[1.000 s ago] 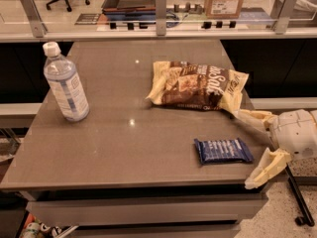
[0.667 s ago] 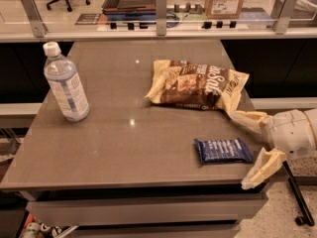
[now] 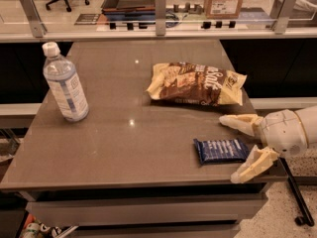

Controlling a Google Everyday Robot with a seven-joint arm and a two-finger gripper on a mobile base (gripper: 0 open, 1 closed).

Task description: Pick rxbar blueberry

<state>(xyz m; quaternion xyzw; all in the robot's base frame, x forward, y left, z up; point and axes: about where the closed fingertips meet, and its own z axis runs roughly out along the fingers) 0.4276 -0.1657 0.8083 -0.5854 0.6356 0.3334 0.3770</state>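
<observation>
Fingers (image 3: 241,123) wide apart at the table (image 3: 124,150) edge, rxbar blueberry (image 3: 220,150) between them (snack bag (image 3: 197,83) just beyond)

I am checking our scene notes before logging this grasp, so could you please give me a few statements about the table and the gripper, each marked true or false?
1. The gripper is open, with one finger on each side of the rxbar blueberry. True.
2. The rxbar blueberry lies on top of the snack bag. False: it lies flat on the table, apart from the bag and nearer the front edge.
3. The water bottle stands upright. True.
4. The water bottle is uncapped. False: a white cap is on it.
</observation>
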